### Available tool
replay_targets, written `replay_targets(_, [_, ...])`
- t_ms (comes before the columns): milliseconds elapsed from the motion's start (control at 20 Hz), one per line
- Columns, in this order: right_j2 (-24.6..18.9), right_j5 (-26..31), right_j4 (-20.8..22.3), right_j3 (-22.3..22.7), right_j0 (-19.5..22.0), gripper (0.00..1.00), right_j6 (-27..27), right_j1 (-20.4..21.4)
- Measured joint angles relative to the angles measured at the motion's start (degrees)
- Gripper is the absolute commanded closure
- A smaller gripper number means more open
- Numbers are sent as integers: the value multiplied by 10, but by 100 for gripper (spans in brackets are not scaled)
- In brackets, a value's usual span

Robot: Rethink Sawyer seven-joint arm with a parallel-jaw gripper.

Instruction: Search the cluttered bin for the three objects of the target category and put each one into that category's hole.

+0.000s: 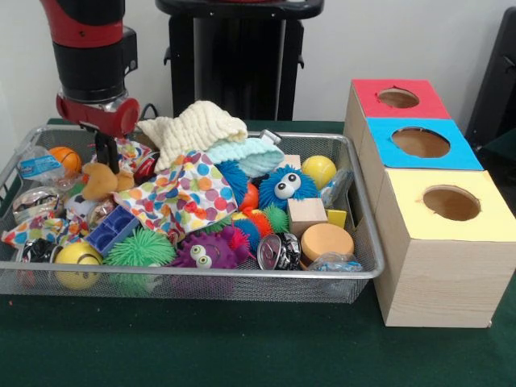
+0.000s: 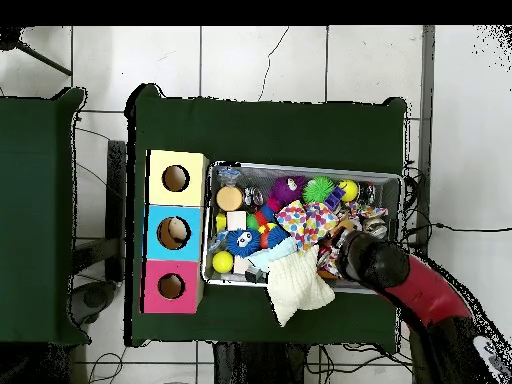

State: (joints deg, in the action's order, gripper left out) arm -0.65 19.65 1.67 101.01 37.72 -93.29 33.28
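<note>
Now | tool (image 1: 106,153) down in bin (image 1: 201,278), over tan plush (image 1: 101,181) | finger state unclear

A wire bin (image 1: 201,278) fills the left and centre of the frame, heaped with toys: a spotted cloth (image 1: 181,196) in the middle, a cream cloth (image 1: 193,129) draped over the back rim, a blue fuzzy toy (image 1: 284,185) with eyes, a purple one (image 1: 203,251) at the front, a green spiky ball (image 1: 139,248) and a yellow ball (image 1: 319,170). At upper left the red and black arm (image 1: 93,56) comes down into the bin, its gripper (image 1: 106,151) just above an orange plush toy (image 1: 102,181). On the right stand three wooden boxes in a row, each with a round hole on top: red (image 1: 399,98) farthest back, blue (image 1: 421,143) in the middle, yellow (image 1: 449,204) nearest.
</note>
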Motion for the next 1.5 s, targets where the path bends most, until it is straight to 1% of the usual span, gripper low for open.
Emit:
replay_targets(150, [0, 6, 0, 3, 0, 100, 0, 15])
replay_targets(250, [0, 30, -3, 4, -1, 100, 0, 42])
replay_targets(350, [0, 51, -6, 4, -2, 100, 0, 59])
replay_targets(400, [0, 83, -14, 4, -4, 100, 0, 83])
replay_targets(600, [0, 142, -29, 4, -14, 100, 0, 126])
replay_targets(700, [0, 151, -33, 4, -17, 100, 0, 135])
replay_targets(750, [0, 162, -41, 4, -23, 100, 0, 147])
replay_targets(1000, [0, 161, -57, 4, -37, 100, 0, 161])
replay_targets(1250, [3, 146, -60, 4, -52, 100, 0, 153])
replay_targets(1450, [13, 139, -60, 4, -79, 100, 0, 139])
replay_targets(1500, [20, 139, -61, 4, -99, 100, 0, 134])
